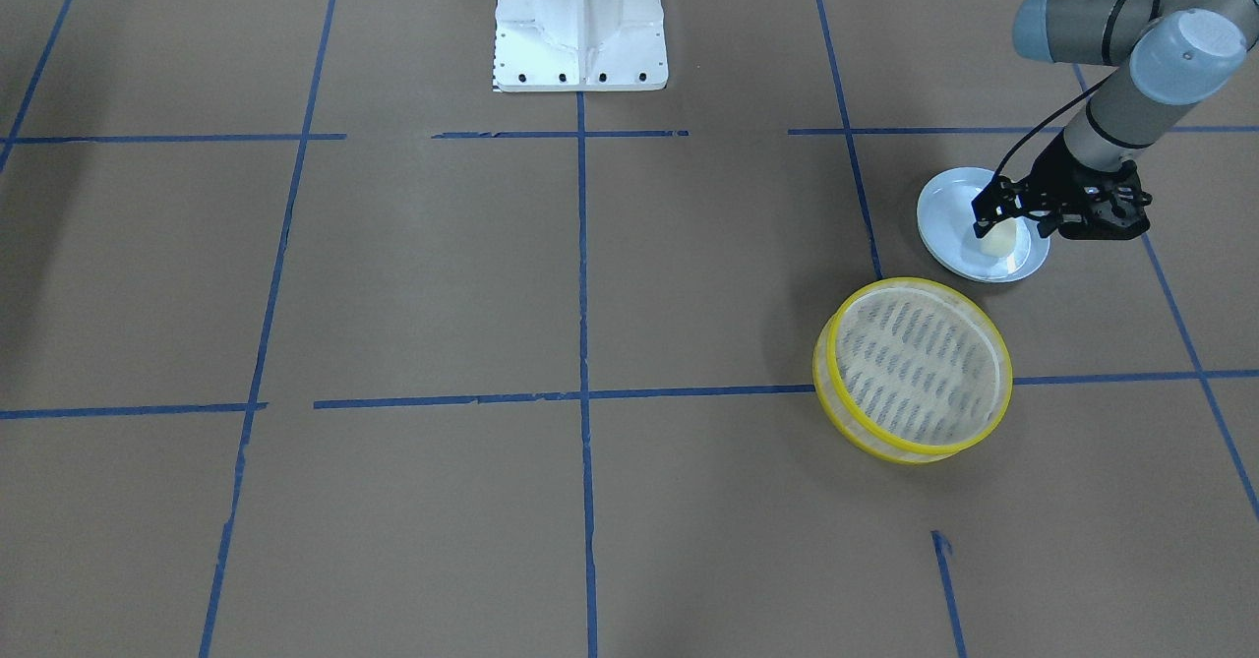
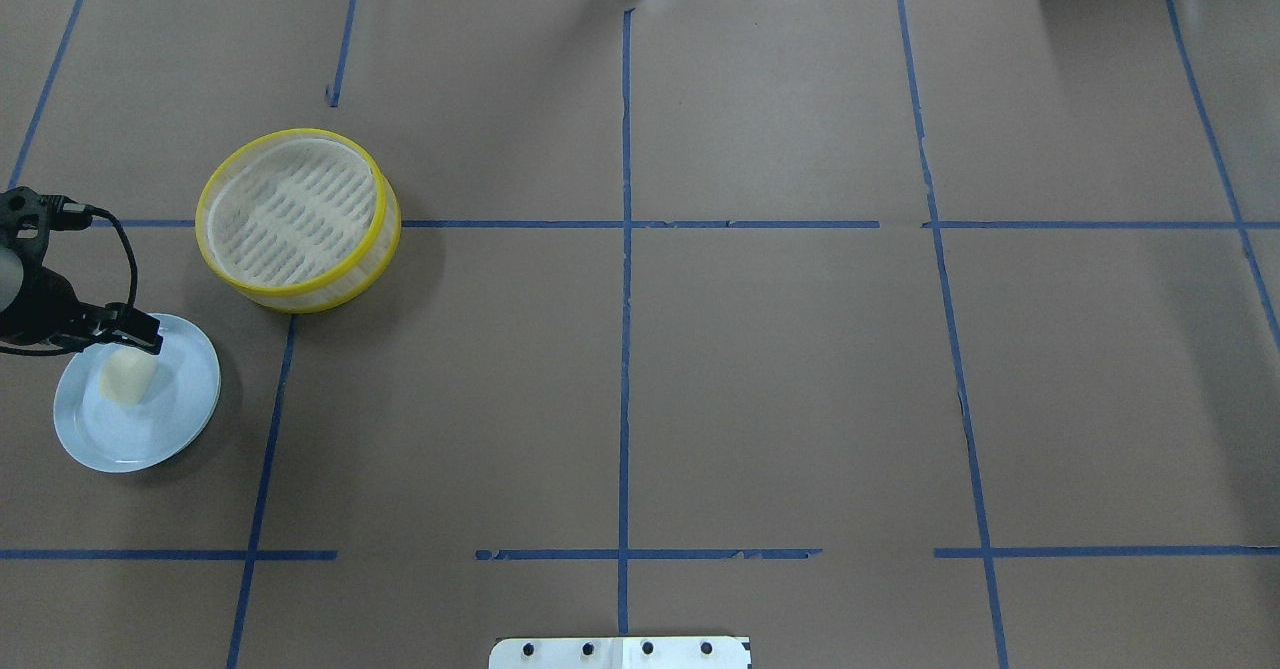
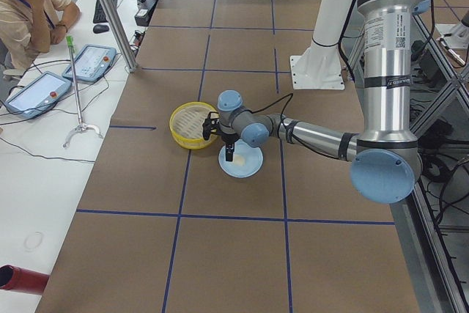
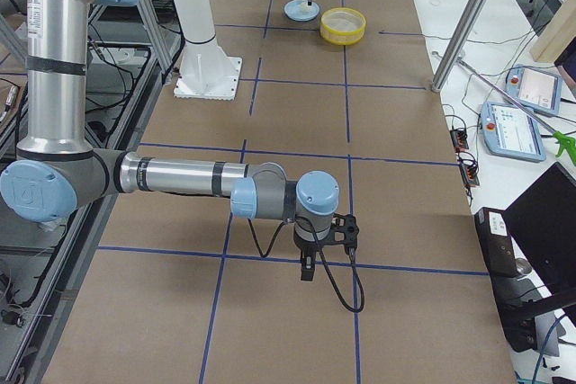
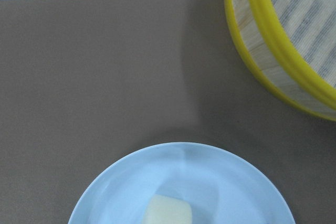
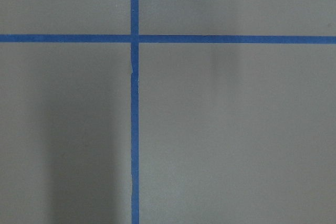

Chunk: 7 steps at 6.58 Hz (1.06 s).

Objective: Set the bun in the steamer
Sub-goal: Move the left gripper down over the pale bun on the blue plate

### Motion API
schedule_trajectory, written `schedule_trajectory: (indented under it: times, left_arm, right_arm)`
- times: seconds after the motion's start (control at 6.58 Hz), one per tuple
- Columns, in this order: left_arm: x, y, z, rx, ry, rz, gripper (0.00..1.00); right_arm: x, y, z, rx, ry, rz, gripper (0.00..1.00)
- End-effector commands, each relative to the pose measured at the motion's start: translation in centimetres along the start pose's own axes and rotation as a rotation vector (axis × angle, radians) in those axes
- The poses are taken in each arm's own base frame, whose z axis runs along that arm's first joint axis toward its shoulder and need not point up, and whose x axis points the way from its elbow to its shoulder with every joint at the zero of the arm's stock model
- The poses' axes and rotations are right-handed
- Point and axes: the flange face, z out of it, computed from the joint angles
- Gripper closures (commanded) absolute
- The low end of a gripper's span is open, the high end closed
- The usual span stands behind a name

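Lying near the middle of the pale blue plate [image 2: 190, 404], the bun [image 2: 128, 379] looks barely oblong, and we cannot settle which way its long axis runs. From overhead, the plate sits at about 7 o'clock from the steamer [image 2: 290, 211], apart from it. The left arm [image 3: 315, 137] stretches low, wrist bent, with the left gripper [image 2: 148, 340] pointing down over the bun; its jaws are wide open. The front and top views show fingertips [image 1: 982, 223] overlapping the bun's 12 o'clock edge. The right gripper [image 4: 308, 269] hangs above the table [image 2: 760, 369], its spread unreadable.
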Motion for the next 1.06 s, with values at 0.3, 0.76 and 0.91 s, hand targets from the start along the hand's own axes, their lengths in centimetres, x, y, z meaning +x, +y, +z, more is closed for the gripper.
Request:
schedule_trajectory:
  times: [0.3,0.76,0.91]
  left_arm:
    - [-0.1,1.1,2.9,-0.054,-0.025,0.007,0.22]
    - [0.1,1.4,3.3,-0.062,-0.025,0.019,0.39]
    - [0.1,1.4,3.3,-0.063,-0.026,0.02,0.45]
  right_arm:
    - [0.0,0.0,0.0,0.0,0.0,0.0,0.0]
    - [0.0,0.0,0.0,0.0,0.0,0.0,0.0]
    - [0.0,0.0,0.0,0.0,0.0,0.0,0.0]
